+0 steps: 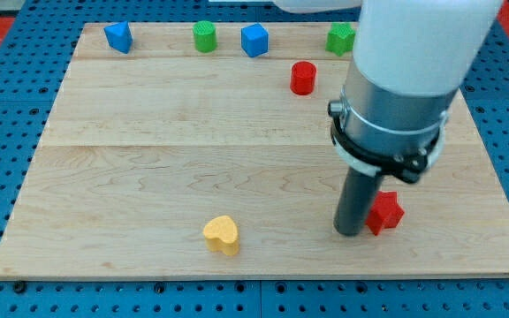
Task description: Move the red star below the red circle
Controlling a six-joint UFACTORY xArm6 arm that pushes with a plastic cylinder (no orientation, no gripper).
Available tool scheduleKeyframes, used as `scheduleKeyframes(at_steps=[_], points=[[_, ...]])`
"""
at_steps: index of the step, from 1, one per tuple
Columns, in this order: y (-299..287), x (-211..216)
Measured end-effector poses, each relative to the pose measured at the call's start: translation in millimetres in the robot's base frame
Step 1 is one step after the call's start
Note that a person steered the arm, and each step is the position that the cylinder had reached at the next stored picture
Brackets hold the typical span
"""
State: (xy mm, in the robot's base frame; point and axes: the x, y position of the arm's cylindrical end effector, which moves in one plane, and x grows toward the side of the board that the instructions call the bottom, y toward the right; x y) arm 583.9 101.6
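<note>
Yellow heart (pixel 222 234): closest to the view's bottom, well to the left of the red star. Not in the way.
Red star (pixel 384 213): near the view's bottom right, far below the red circle and a bit to its right. It looks small, light and hard. It should slide easily on the smooth wooden board (pixel 148 150). Its points may make it spin, so push on the middle of a side.
My tip (pixel 350 233): touching the red star's left side. It has no hand to open or close. It only pushes.
Red circle (pixel 302 78): well above the red star, near the top.
Far row: blue block (pixel 118 37), green block (pixel 204 37), blue cube (pixel 254 41) and another green block (pixel 340 39) partly hidden, all above the red star.
</note>
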Motion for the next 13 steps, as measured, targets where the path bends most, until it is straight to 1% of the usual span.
scheduleKeyframes(at_steps=[1,2,3,4,5,6,7,8,10,12,13], points=[[48.5,15.4],[37.4,-43.6],[-16.9,-87.7],[-46.7,-105.9],[-29.6,-91.7],[-10.2,-97.8],[-12.6,-150.7],[-9.9,-173.3],[-3.4,-174.3],[29.9,-174.9],[70.0,-72.9]])
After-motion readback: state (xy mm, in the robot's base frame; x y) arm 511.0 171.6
